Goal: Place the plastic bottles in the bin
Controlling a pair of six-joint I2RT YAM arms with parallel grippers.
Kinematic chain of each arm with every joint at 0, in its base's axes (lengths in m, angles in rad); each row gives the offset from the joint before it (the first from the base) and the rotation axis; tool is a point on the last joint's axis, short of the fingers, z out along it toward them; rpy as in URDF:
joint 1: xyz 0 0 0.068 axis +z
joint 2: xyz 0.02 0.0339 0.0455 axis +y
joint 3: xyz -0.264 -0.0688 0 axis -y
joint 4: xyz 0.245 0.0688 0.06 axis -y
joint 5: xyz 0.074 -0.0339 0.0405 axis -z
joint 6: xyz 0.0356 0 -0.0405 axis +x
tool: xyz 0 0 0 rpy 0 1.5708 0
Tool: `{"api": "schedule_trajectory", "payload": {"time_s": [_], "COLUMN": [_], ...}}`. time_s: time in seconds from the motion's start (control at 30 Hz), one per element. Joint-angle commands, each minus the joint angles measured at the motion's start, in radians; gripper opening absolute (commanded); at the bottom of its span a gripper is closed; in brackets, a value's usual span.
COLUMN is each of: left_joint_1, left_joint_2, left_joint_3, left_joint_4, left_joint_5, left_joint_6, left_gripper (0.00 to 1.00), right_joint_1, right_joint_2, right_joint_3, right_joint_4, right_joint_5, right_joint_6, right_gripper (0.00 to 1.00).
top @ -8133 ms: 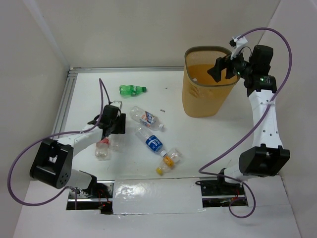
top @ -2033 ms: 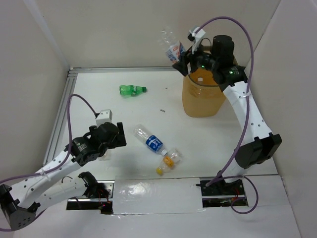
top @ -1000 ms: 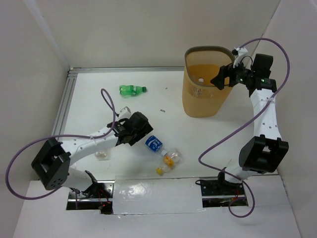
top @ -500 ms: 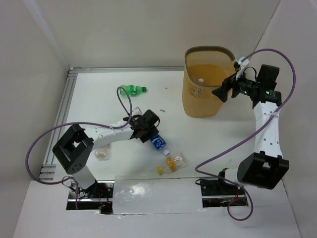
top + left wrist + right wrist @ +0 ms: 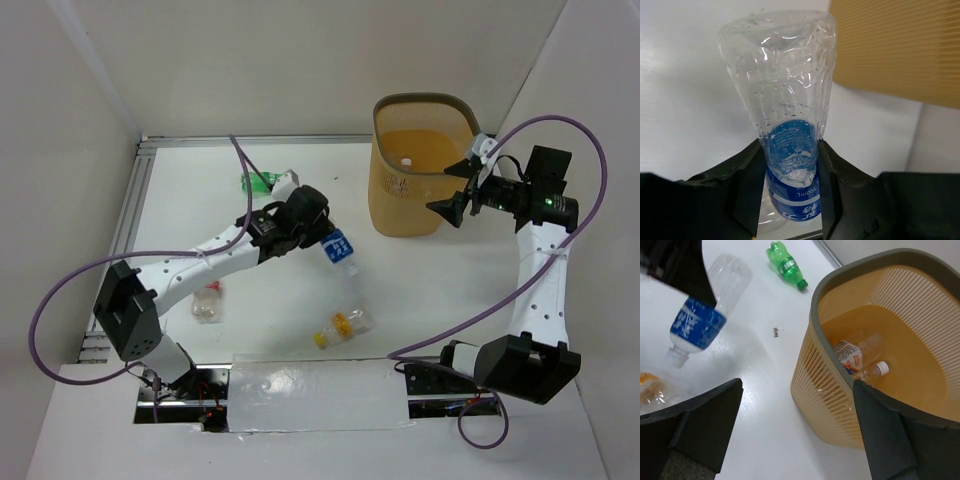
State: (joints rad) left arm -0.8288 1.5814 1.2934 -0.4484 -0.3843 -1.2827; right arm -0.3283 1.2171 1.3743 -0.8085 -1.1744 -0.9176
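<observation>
Looking down from the top camera, the left pincer (image 5: 322, 240) is clamped on the blue-label bottle (image 5: 345, 262), which hangs above the surface (image 5: 180, 190), some way short of the bin (image 5: 400, 205). The right pincer (image 5: 452, 205) hangs spread and empty just beside the bin's right wall, so I judge the carry should come in over the left side of the rim (image 5: 378, 120) to stay apart from it. A yellow bottle (image 5: 343, 325), a red-capped bottle (image 5: 207, 302) and a green bottle (image 5: 253, 181) lie on the surface. In the left wrist view the fingers (image 5: 747, 190) pinch the bottle at its label, with the long crumpled body jutting out ahead toward the bin. That end probably needs to clear the rim before the pincer lets go. The right wrist view shows two bottles (image 5: 856, 352) lying in the bin, with room beside them.
</observation>
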Motion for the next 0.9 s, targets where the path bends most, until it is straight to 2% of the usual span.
{"api": "schedule_trajectory", "payload": {"time_s": [0.0, 0.07, 0.17, 0.2, 0.23, 0.27, 0.33, 0.43, 0.7, 0.77, 0.87], "left_joint_1": [-0.003, -0.003, -0.003, -0.003, -0.003, 0.006, 0.017, 0.028, 0.037, 0.037, 0.037], "left_joint_2": [-0.052, -0.052, -0.052, -0.052, -0.052, -0.052, -0.038, 0.006, 0.242, 0.331, 0.461], "left_joint_3": [0.127, 0.170, 0.247, 0.279, 0.291, 0.302, 0.325, 0.366, 0.639, 0.736, 0.863], "left_joint_4": [0.036, 0.078, 0.154, 0.224, 0.265, 0.308, 0.451, 0.626, 0.752, 0.761, 0.749], "left_joint_5": [-0.073, -0.096, -0.128, -0.128, -0.128, -0.110, -0.059, 0.007, 0.096, 0.076, 0.038], "left_joint_6": [0.129, 0.169, 0.267, 0.319, 0.344, 0.365, 0.408, 0.436, 0.411, 0.422, 0.477], "left_gripper": [0.28, 0.28, 0.28, 0.28, 0.28, 0.27, 0.27, 0.27, 0.27, 0.27, 0.30], "right_joint_1": [-0.006, -0.006, -0.006, -0.006, -0.006, -0.006, -0.006, -0.006, 0.012, 0.021, 0.032], "right_joint_2": [-0.016, -0.016, -0.025, -0.037, -0.047, -0.047, -0.056, -0.067, -0.085, -0.085, -0.094], "right_joint_3": [0.020, 0.020, -0.003, -0.003, -0.017, -0.030, -0.043, -0.075, -0.150, -0.170, -0.179], "right_joint_4": [-0.135, -0.182, -0.274, -0.297, -0.314, -0.326, -0.359, -0.379, -0.437, -0.437, -0.437], "right_joint_5": [-0.042, -0.030, -0.019, -0.019, -0.010, -0.010, 0.001, 0.013, 0.064, 0.073, 0.082], "right_joint_6": [-0.133, -0.164, -0.277, -0.335, -0.357, -0.372, -0.420, -0.466, -0.532, -0.541, -0.541], "right_gripper": [0.95, 0.87, 0.49, 0.22, 0.12, 0.07, 0.05, 0.08, 0.08, 0.11, 0.26]}}
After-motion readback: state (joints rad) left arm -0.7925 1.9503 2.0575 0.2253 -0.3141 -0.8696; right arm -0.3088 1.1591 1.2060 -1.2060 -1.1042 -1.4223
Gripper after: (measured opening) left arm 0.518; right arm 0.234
